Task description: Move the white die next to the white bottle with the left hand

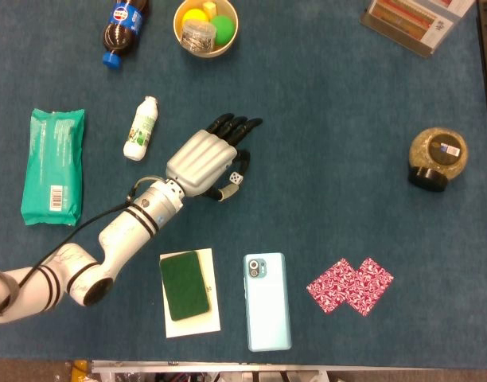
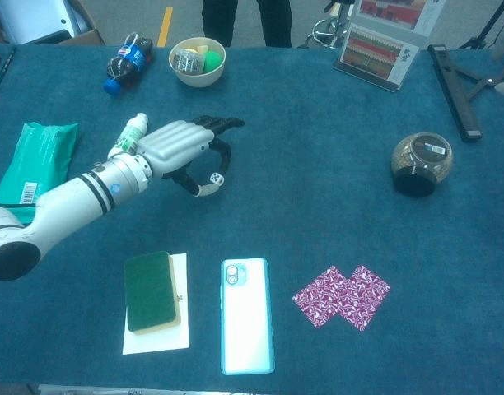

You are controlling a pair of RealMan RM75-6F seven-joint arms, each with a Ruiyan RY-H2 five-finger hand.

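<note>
Now, the blue table fills the head view; the chest view shows a person's legs standing beyond its far edge. The left robot hand pinches the white die under its dark fingers, well right of the white bottle.

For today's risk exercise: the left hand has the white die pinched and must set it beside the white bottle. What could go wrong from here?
1. The white die sits only at the tips of the left hand, so it may slip out in transit.
2. The white bottle lies on its side close by; a nudge from the hand could roll it.
</note>
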